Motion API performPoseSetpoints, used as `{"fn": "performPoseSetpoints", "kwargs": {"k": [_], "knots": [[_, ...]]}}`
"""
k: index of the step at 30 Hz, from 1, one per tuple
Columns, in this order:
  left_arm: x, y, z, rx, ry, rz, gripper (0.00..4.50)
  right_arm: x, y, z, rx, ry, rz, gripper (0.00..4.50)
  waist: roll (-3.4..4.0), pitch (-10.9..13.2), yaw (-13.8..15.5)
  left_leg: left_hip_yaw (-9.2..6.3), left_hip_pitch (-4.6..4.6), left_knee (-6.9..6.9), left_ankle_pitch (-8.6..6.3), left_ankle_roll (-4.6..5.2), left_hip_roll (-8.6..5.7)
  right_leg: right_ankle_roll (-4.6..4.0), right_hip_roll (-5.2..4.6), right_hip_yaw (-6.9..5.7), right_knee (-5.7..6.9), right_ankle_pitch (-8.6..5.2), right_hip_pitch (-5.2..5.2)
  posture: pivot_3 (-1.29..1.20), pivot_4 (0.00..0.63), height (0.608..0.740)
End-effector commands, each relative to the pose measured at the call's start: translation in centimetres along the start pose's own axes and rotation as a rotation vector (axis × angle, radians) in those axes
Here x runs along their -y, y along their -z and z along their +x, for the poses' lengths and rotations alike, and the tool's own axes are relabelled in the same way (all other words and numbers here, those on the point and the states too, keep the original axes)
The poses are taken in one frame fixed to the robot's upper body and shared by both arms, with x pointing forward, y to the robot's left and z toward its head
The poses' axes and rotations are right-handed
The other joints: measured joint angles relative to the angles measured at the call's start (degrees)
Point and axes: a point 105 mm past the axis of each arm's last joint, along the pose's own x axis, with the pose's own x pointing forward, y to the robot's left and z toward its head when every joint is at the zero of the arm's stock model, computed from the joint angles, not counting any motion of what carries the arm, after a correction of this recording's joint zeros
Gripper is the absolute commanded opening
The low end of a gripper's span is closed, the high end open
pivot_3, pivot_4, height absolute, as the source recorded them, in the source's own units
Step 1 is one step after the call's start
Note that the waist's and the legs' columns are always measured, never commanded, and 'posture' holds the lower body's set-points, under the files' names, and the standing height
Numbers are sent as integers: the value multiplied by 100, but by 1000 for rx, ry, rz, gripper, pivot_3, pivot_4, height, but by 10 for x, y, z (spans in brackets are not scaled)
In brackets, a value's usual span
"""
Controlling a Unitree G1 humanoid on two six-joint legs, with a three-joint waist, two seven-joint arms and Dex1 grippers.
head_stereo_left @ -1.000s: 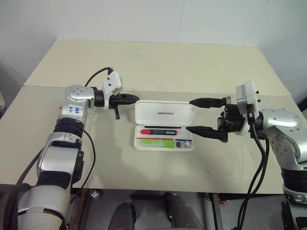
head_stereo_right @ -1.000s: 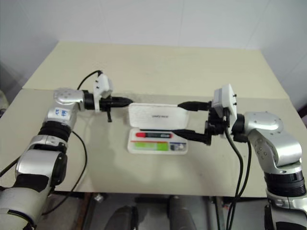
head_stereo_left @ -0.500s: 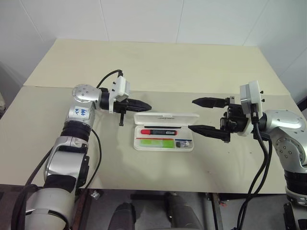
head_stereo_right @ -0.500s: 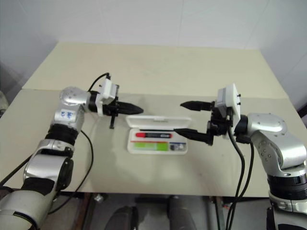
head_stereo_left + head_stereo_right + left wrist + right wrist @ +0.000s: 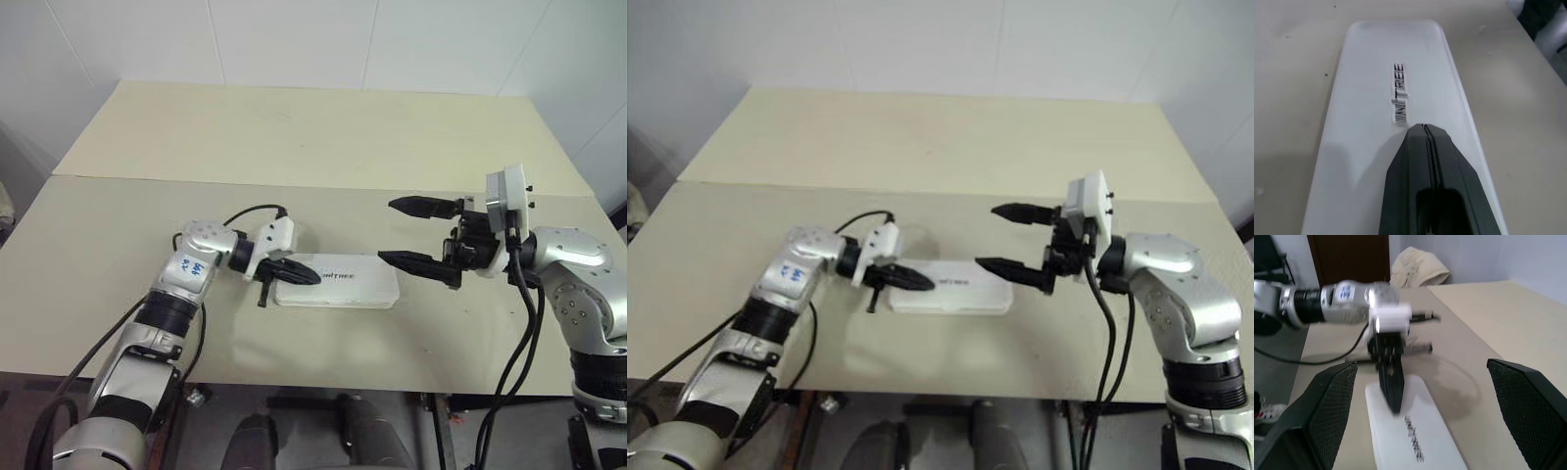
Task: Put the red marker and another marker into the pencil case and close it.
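Case [image 5: 338, 292]: one, white, lid down flat, on the table [image 5: 294, 147] between the two arms.
Left gripper [image 5: 312, 279]: clenched, empty, tip over the lid's left end.
Right gripper [image 5: 400, 233]: spread wide, empty, just beside the case's right end.
Grippers: two.

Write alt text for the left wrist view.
The left gripper, its fingers shut, rests its tips on the lid of the closed white pencil case, just short of the dark logo. The case lies flat on a beige table.
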Motion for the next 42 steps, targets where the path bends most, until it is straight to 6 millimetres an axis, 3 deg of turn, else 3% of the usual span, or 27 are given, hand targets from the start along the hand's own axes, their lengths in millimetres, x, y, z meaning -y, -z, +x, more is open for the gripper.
{"fn": "performPoseSetpoints", "kwargs": {"k": [1,5,8,14,17,20,25,32,42], "knots": [[5,5,2,-40,-4,-10,18,-8,-8,3,31,-11,-43,4500,0,0,0,0,0,0,0,0,0,0,0,0,0,0,0,0,150,740],[13,10,1,-69,16,-19,18,-9,-5,3,36,2,-37,4500,0,0,-14,1,3,-1,0,0,0,0,0,2,0,0,1,0,150,740],[9,2,-8,-40,-21,6,18,-9,-3,4,34,6,-37,4500,0,0,-17,2,8,-1,0,0,0,-2,1,3,8,-1,1,0,150,740],[-5,-33,-50,152,-173,93,18,-10,7,3,-14,-24,-55,4500,0,0,-25,1,10,-1,2,0,2,-8,4,2,19,-4,0,0,150,740],[-2,-31,-68,168,-212,102,18,-5,11,2,-25,-29,-74,4500,0,0,-33,1,10,-1,2,0,1,-7,3,1,16,-4,0,0,150,740],[4,-23,-84,180,-268,76,545,3,13,2,-18,-6,-108,4500,0,0,-33,3,10,-5,2,0,2,-7,2,2,12,-4,0,0,150,740],[10,-16,-127,257,-529,86,2213,3,19,-3,-30,-28,-139,4500,0,0,-31,2,10,-11,1,-1,10,-10,1,-4,8,-5,-1,0,150,740],[26,-12,-135,256,-603,60,4481,9,31,-21,-104,-15,-172,4500,0,0,-2,5,11,-5,2,-2,-1,-5,-17,-8,4,-3,6,0,150,740],[26,-17,-134,229,-582,87,4481,16,36,-49,-191,51,-191,4500,-1,0,-33,6,16,-7,2,-2,0,-9,-13,-10,6,-4,5,0,150,740]]}}
